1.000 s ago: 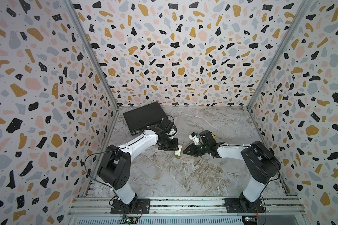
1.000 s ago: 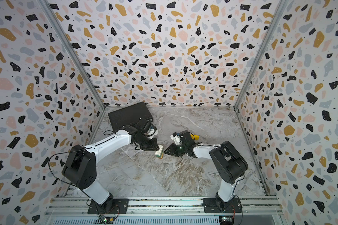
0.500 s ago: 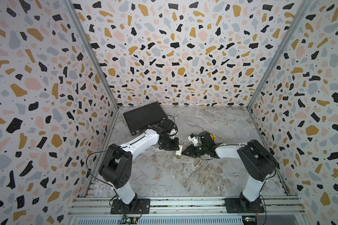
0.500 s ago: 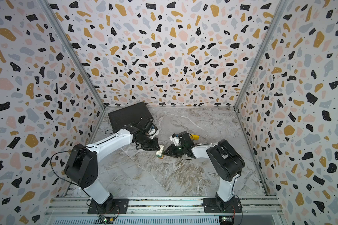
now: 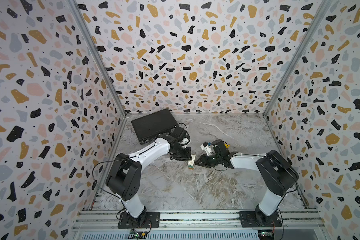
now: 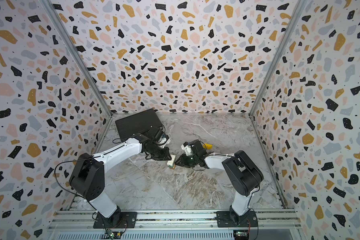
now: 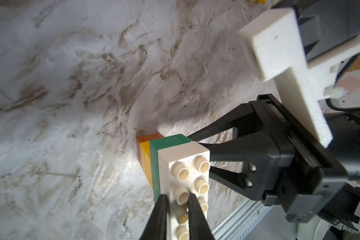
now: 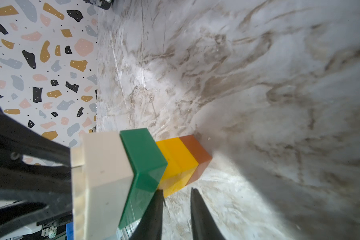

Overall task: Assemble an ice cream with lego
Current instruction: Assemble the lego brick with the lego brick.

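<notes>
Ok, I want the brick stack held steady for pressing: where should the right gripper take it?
Probably the ice cream by its yellow brick, low down, right gripper coming level from its own side: flat opposite faces suit the jaws, and it leaves the studded white brick free.

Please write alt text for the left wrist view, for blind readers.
A brick stack, orange-brown, yellow, green, then studded white, stands on the marble table; the left gripper is over its studs, the right gripper beside it.
</notes>
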